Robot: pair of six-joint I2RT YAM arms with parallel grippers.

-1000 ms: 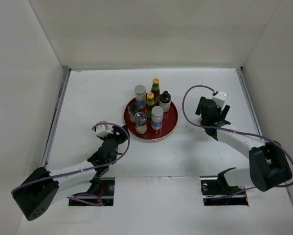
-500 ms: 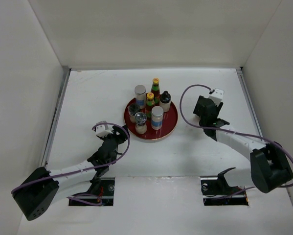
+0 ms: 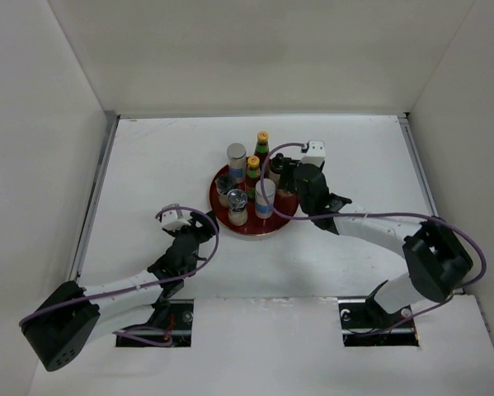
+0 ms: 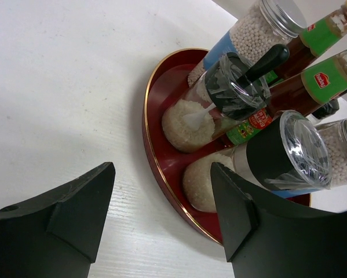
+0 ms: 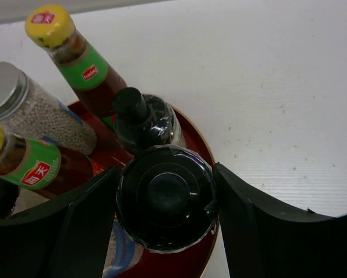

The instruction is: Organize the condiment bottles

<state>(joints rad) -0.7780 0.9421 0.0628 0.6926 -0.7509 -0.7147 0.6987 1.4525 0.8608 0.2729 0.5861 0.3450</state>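
The condiment bottles stand together on the red plate (image 3: 289,216). Two of them are sauce bottles (image 3: 262,145) with yellow caps. Another is a silver-lidded shaker (image 3: 236,157). My right gripper (image 5: 166,174) reaches in from the plate's right side. It is shut on the dark, film-wrapped lid of a jar, a finger pressed on each side. A black-capped bottle (image 5: 141,116) stands just behind that jar. My left gripper (image 4: 161,191) hovers low over the table at the plate's near-left rim (image 4: 153,156). It is open, with only table and rim between its fingers.
White walls close the table in at the left, back and right. The right arm's purple cable (image 3: 267,169) loops over the bottles. A glass jar with a black scoop lid (image 4: 237,87) stands nearest the left gripper, next to another jar.
My right arm has swung left from the bare table beside the plate onto the plate. Its jaws have narrowed from wide open onto the jar's lid. The left arm has stayed put.
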